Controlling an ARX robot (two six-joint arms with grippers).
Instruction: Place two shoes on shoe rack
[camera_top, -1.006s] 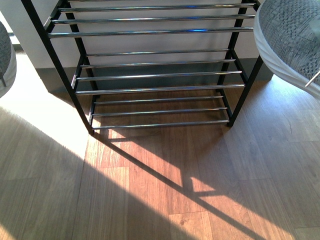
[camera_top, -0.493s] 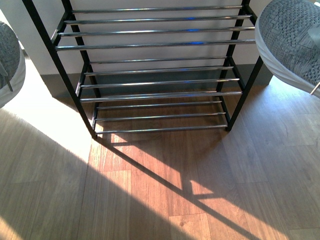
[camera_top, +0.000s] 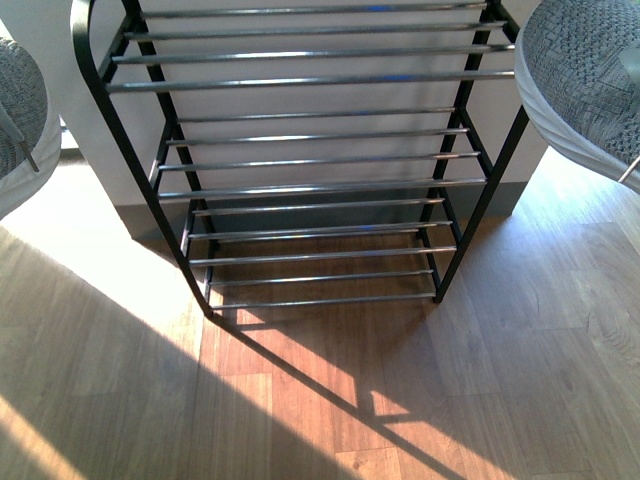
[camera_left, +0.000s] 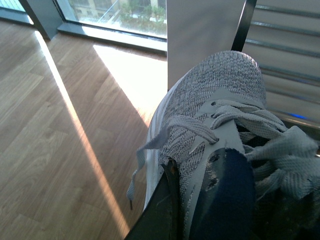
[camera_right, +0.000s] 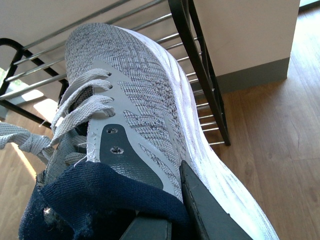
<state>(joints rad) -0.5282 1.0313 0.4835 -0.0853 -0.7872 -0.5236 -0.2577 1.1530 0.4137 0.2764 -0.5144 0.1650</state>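
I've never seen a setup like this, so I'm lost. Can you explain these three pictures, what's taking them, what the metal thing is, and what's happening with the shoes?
This is a robot with two arms, each ending in a gripper. The front picture comes from a camera on its body. It looks down at a shoe rack, black frame with shiny rods, standing on a wood floor. No shoe shows on the rods. At the picture's edges hang two grey sneakers, the left shoe and the right shoe. The other two pictures come from cameras on the wrists, so each shows its shoe up close. The left gripper's finger and the right gripper's finger grip each shoe at its collar, holding it up.
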